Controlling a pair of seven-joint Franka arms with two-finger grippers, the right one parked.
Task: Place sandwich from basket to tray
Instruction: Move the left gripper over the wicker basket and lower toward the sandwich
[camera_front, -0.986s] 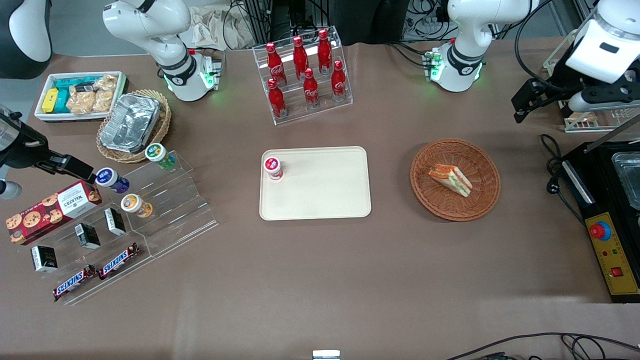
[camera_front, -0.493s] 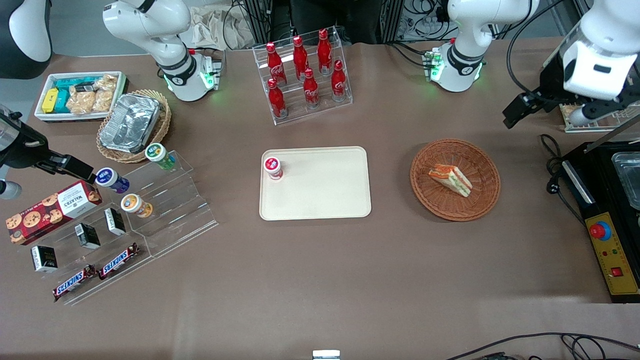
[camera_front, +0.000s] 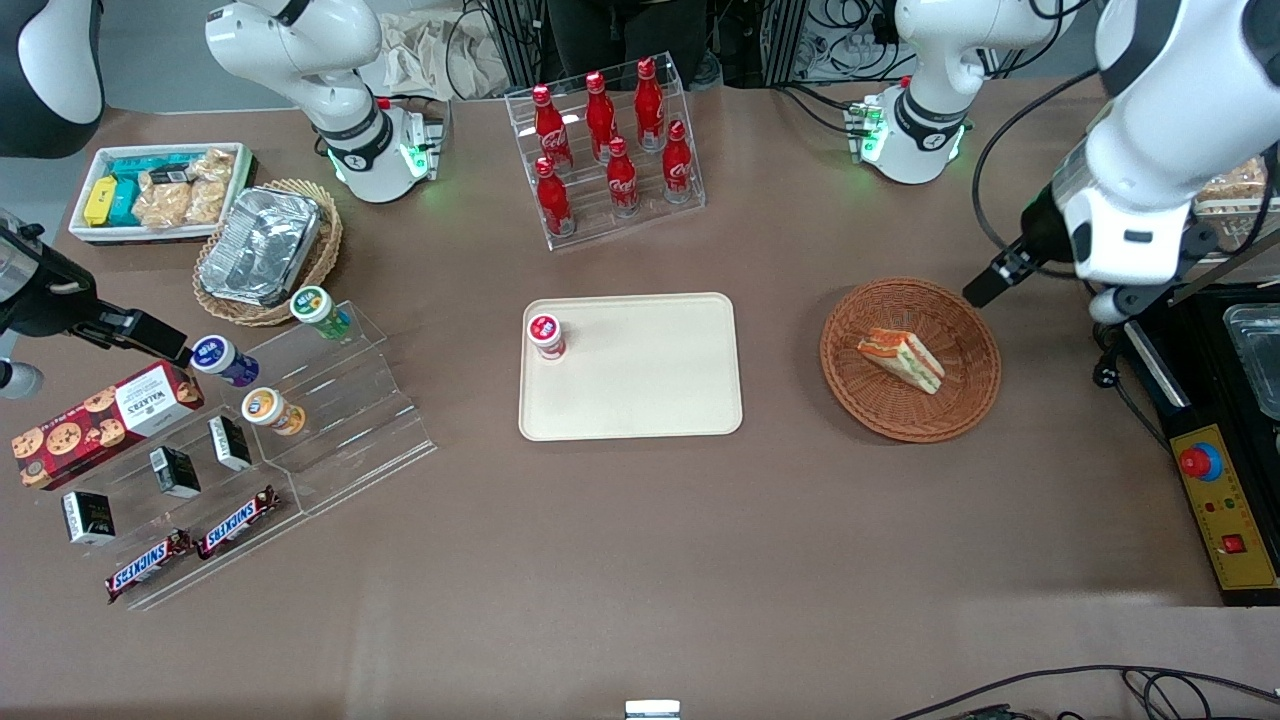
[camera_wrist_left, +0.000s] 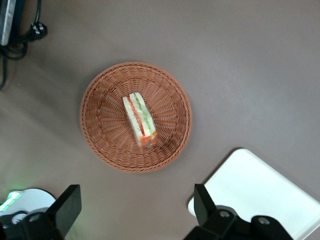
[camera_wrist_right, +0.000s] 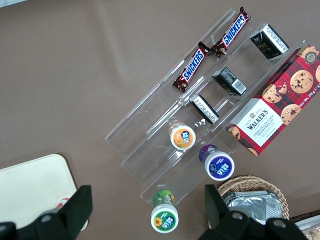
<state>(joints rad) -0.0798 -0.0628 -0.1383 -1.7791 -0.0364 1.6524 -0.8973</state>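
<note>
Left wrist view: tool (camera_wrist_left: 132, 220) spread wide, empty, high above basket (camera_wrist_left: 105, 145). Sandwich (camera_wrist_left: 140, 119) lies at basket centre, below tool. Best approach: centre over wedge, align fingers across bread faces, descend gently. Tray (camera_wrist_left: 260, 185) nearby.

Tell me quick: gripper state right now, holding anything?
Gripper: open, holding nothing, hanging above the basket, well clear of the sandwich lying in it.
</note>
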